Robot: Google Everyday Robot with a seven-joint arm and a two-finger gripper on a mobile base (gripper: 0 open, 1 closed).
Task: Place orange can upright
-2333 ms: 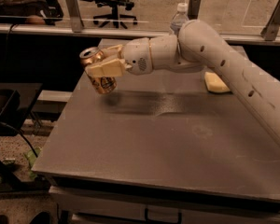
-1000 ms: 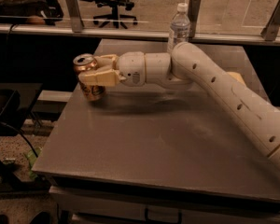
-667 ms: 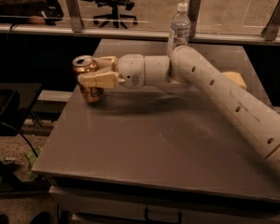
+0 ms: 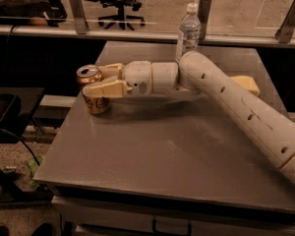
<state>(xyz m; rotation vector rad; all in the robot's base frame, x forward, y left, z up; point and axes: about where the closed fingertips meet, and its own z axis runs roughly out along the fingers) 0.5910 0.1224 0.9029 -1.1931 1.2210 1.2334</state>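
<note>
The orange can (image 4: 95, 104) stands upright on the grey table (image 4: 157, 151), near its left edge, with its silver top facing up. My gripper (image 4: 94, 80) reaches in from the right at can height. Its two cream fingers (image 4: 107, 88) sit on either side of the can's upper body and are opening to release it. The white arm (image 4: 226, 97) stretches across the table from the lower right.
A clear plastic water bottle (image 4: 188, 29) with a white cap stands at the back of the table behind the arm. A yellowish object (image 4: 247, 84) lies at the right, partly hidden by the arm. The table's left edge is close to the can.
The gripper has carried the can down and to the left. The can was tilted in the air and now stands upright with its base on the table.
</note>
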